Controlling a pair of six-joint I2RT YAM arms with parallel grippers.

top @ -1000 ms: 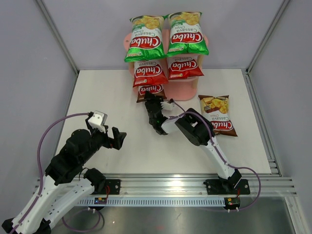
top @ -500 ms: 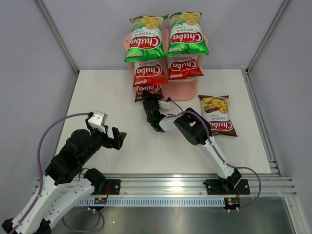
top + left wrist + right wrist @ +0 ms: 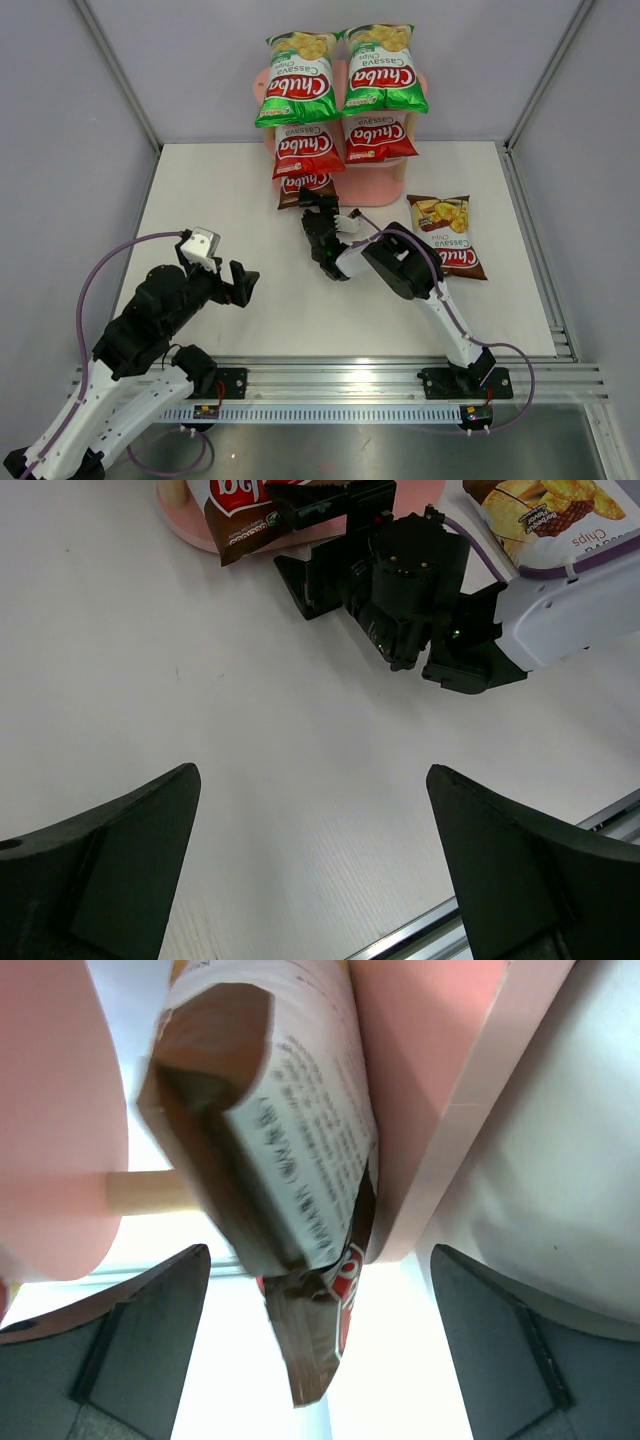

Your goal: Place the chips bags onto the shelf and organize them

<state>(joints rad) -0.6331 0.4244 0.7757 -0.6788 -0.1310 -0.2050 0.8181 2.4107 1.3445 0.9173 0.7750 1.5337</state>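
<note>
The pink shelf (image 3: 375, 180) stands at the table's far edge. Two green chips bags (image 3: 296, 80) (image 3: 382, 70) lie on its top tier and two red ones (image 3: 308, 150) (image 3: 378, 137) on the middle tier. A dark brown bag (image 3: 307, 185) rests on the left of the bottom tier. Another brown bag (image 3: 447, 234) lies flat on the table to the right. My right gripper (image 3: 318, 204) is open just in front of the shelved brown bag (image 3: 270, 1160), whose crimped end hangs loose between the fingers (image 3: 130, 1350). My left gripper (image 3: 243, 283) hovers open over bare table, holding nothing.
White enclosure walls stand close on the left, right and behind the shelf. The right arm's forearm (image 3: 400, 265) stretches across the middle of the table. A metal rail (image 3: 340, 380) runs along the near edge. The bottom tier's right half (image 3: 440, 1110) is bare pink board.
My right gripper has opened and let go of the dark brown bag, which now rests on the bottom tier. The gripper has shifted slightly. The left arm has not moved.
</note>
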